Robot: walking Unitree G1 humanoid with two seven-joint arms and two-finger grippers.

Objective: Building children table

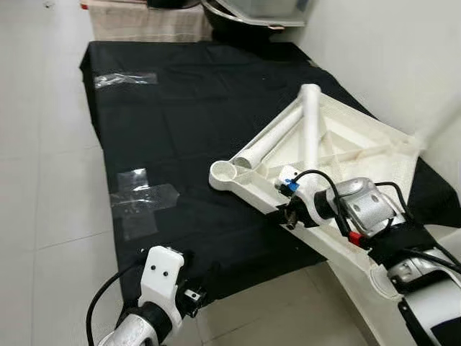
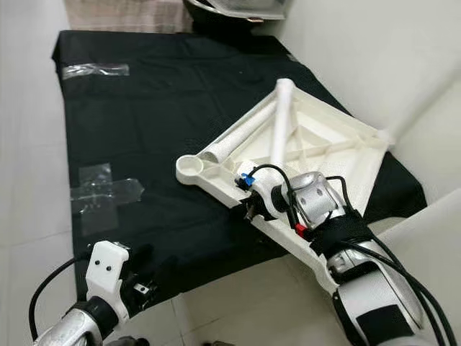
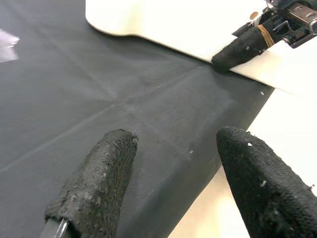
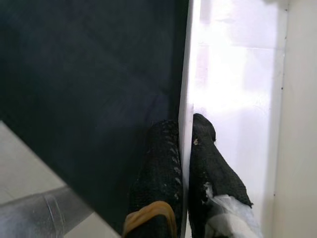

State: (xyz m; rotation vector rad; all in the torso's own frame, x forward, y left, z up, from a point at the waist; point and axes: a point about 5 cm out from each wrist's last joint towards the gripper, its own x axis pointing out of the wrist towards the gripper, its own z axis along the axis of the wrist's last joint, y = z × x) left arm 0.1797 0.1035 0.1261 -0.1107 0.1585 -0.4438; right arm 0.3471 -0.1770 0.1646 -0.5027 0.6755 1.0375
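Pale tiled floor, white wall alongside; a black mat [image 1: 187, 130] is spread on a table. All positions below are given relative to the mat.

Tabletop [image 1: 360, 155]: one white plastic panel, underside up, ribs showing. It lies on the mat's wall-side half, its near end running off the mat out above the tiles. One round leg socket [image 1: 223, 173] is visible at the corner nearest mid-mat. Two white tube legs [image 1: 270, 140] lie across the ribs, meeting in a V at the far end.

Right gripper [image 1: 290, 214]: at the tabletop's mat-side rim, roughly at mid-length. In the right wrist view its two fingers [image 4: 163, 163] are pressed onto the thin rim, one each side, pinching it.

Left gripper [image 3: 173, 163]: over the mat's near edge, apart from the tabletop, fingers spread, nothing between them.

Handling judgement: panel looks stiff and light, hollow moulded plastic; smooth, so probably slippery under a fingertip pinch. The rim is the obvious hold; a single-edge grip may let it pivot or slide on the mat. The tubes rest loose and would likely roll if the panel tilts. A leg is best taken around mid-length.

Other items: three clear tape patches [image 1: 140, 194] on the mat, one far, two on the side away from the wall. Beige cloth [image 1: 148, 20] and a dark tub beyond the far end.
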